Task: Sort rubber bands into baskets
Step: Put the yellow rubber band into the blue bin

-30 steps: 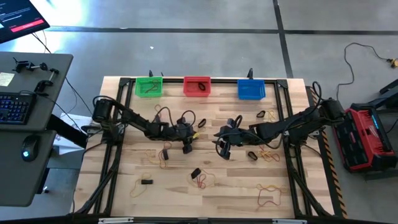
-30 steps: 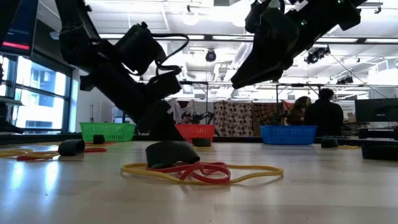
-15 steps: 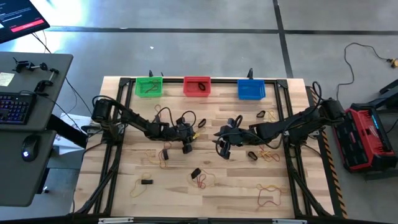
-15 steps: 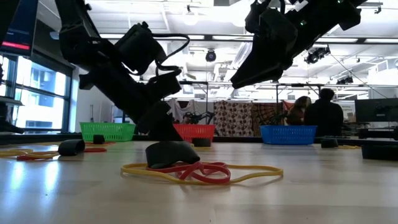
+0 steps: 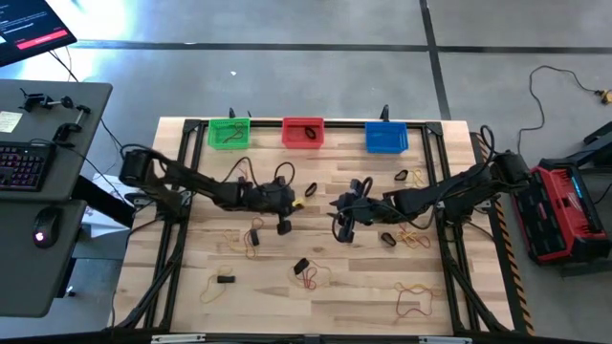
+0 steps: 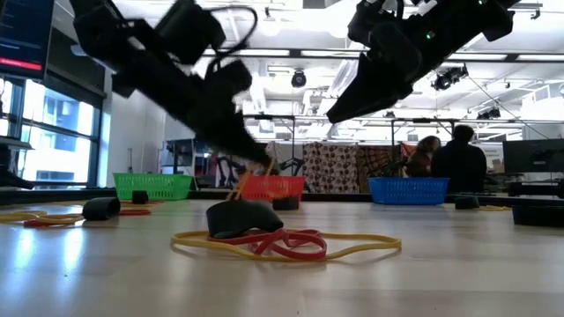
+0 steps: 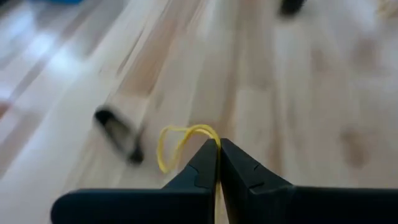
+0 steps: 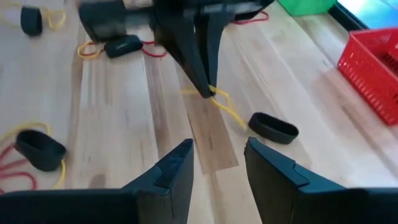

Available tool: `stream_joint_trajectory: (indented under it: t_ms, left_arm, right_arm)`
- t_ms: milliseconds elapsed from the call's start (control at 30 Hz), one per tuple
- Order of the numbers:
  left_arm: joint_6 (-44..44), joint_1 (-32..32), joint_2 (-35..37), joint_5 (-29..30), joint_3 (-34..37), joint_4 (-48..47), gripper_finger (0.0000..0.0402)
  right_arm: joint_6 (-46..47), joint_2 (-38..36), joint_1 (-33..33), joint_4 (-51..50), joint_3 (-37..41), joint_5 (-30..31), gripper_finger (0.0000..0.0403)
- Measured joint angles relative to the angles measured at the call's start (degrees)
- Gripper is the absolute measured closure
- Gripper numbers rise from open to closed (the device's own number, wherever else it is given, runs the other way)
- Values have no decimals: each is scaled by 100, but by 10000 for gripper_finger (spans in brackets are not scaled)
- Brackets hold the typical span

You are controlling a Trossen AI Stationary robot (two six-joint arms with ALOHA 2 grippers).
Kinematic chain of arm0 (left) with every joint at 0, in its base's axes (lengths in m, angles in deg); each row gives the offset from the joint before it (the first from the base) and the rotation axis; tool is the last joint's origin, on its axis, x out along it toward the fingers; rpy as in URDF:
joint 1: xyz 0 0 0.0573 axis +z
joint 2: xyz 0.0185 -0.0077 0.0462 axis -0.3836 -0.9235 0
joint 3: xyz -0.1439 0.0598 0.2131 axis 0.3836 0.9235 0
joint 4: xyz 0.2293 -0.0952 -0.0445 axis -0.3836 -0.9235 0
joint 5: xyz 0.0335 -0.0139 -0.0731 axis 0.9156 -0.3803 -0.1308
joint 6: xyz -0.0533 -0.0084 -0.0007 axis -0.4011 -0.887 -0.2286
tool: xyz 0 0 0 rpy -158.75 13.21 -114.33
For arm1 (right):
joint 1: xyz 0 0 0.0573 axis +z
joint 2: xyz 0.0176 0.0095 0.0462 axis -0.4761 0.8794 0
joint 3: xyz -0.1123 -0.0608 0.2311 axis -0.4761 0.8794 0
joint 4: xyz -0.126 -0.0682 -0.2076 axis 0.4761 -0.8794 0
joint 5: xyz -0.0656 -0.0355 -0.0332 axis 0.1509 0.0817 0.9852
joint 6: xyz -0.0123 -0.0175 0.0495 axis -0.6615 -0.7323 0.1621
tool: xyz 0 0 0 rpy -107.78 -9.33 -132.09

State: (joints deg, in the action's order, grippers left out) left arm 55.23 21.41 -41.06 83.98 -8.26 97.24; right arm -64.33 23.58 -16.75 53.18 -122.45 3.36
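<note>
My left gripper (image 5: 295, 202) is shut on a yellow rubber band (image 7: 179, 140) at mid-table, raised above the wood. In the right wrist view its fingers (image 8: 202, 74) point down at the table, with the band (image 8: 227, 111) trailing from them beside a black band (image 8: 273, 127). My right gripper (image 5: 342, 225) hovers open just to the right of it, holding nothing (image 8: 217, 165). The green basket (image 5: 229, 134), the red basket (image 5: 303, 133) and the blue basket (image 5: 386, 138) stand in a row along the far edge. My left gripper pinches one stretch of the yellow band's loop (image 7: 212, 132) between its two fingertips. The fingers slant down from the table's left. The band hangs slack below them (image 6: 238, 188); whether its lower end still touches the wood I cannot tell.
More bands lie scattered: a black one on red and yellow loops near the front centre (image 5: 304, 272), yellow and red loops at the front right (image 5: 413, 304), a black one at the front left (image 5: 226, 280). Black frame rails (image 5: 449, 229) border the table. People stand in the room behind (image 6: 458, 158).
My left gripper has risen from the table and tipped toward level. The yellow band now hangs from its tips, its pinched part lifted off the wood. My right gripper has stayed in place.
</note>
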Motion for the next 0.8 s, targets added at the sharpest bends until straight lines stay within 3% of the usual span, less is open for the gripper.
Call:
stream_joint_trajectory:
  t_ms: [467, 800]
  left_arm:
    - [-204, 0, 299, -686, -4, 514, 401]
    - [-216, -4, 299, -745, -11, 632, 401]
  right_arm:
    - [-1706, 905, 0, 1518, 0, 169, 236]
    - [-2324, 1392, -41, 2329, 0, 889, 235]
